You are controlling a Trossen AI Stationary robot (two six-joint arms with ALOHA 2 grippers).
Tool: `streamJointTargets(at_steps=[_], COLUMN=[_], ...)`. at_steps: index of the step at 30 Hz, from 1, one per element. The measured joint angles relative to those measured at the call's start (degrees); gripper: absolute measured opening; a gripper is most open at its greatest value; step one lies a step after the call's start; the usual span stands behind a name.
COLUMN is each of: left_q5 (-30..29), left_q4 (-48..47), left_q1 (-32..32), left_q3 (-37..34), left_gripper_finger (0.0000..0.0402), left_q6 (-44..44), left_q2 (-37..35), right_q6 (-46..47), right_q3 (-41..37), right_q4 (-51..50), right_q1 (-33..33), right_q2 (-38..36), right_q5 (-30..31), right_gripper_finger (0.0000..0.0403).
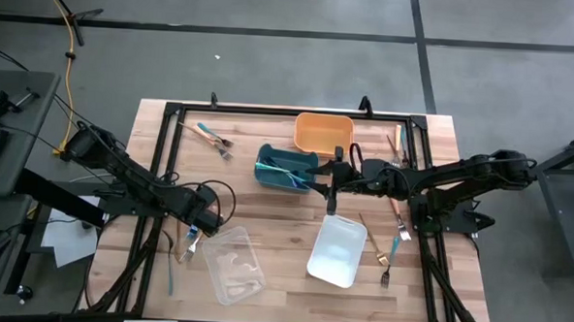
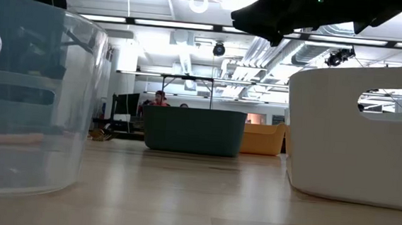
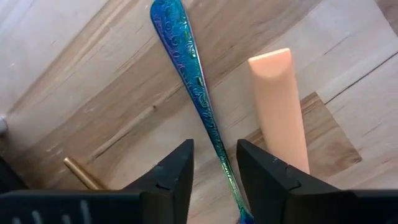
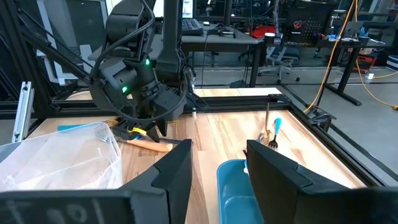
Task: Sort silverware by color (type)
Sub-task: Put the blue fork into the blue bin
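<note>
My left tool [image 3: 214, 171] is down low at the near-left of the wooden counter [image 1: 274, 228], right beside the clear plastic bin [image 1: 232, 263]. Its two dark fingers [image 3: 171, 171] straddle the patterned iridescent teal-blue metal handle [image 3: 189, 74] of one utensil lying flat on the wood. The jaws are partly closed around it, with a sliver of gap on each side, so I can't tell if it's actually pinching yet. A smooth salmon-orange plastic handle [image 3: 280, 106] lies just beside the blue one, and a thin gold handle tip [image 3: 81, 174] pokes in on the other side.

My right tool [image 4: 217, 162] hangs with its jaws apart and nothing between them, above the middle of the counter over the edge of the dark teal rectangular bin [image 1: 285, 169], which already has teal pieces in it. The orange bin [image 1: 323, 133] sits behind that and the white bin [image 1: 337, 251] in front. More silverware is scattered on the right side [image 1: 392, 234], and a couple of pieces lie at the far left [image 1: 210, 136].
</note>
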Motion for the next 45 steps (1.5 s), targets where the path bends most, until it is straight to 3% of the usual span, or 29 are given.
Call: streamJointTargets(at_steps=[6, 16, 24, 30, 34, 37, 39, 41, 45], left_q5=[0.0, -3.3, -13.6, -28.9, -42.2, -45.0, -41.5, -34.0, -17.2], left_q4=[0.6, -1.7, -13.6, -12.9, -0.2, 18.4, 33.6, 48.9, 74.9], left_q1=[0.0, 0.0, 0.2, 0.6, 1.9, 4.3, 6.6, 9.6, 16.4], left_q3=[0.0, 0.1, 6.6, 13.4, 14.6, 13.0, 10.2, 6.3, -1.9], left_gripper_finger=[0.0014, 0.0005, 0.0003, 0.0002, 0.0001, 0.0001, 0.0001, 0.0001, 0.0001], left_q6=[1.3, 2.3, 3.3, 12.2, 28.2, 46.7, 59.0, 68.3, 76.2], left_q2=[0.0, -0.9, -6.5, -12.2, -16.7, -19.3, -20.2, -20.6, -19.3], right_q6=[0.4, 0.2, 0.0, 0.0, 0.0, 0.0, 0.0, 0.0, -0.2], right_q3=[0.0, 0.0, 0.0, 0.0, 0.0, 0.0, 0.0, 0.0, 0.0], right_q4=[0.0, 0.0, 0.0, 0.0, 0.0, 0.0, 0.0, 0.0, -0.2], right_q1=[0.0, 0.0, 0.0, 0.0, 0.0, 0.0, 0.0, 0.0, 0.0], right_q2=[0.0, 0.0, 0.0, 0.0, 0.0, 0.0, 0.0, 0.0, 0.0], right_q5=[0.0, 0.0, 0.0, 0.0, 0.0, 0.0, 0.0, 0.0, 0.0], right_gripper_finger=[0.0146, 0.0146, 0.0146, 0.0146, 0.0146, 0.0146, 0.0146, 0.0146, 0.0146])
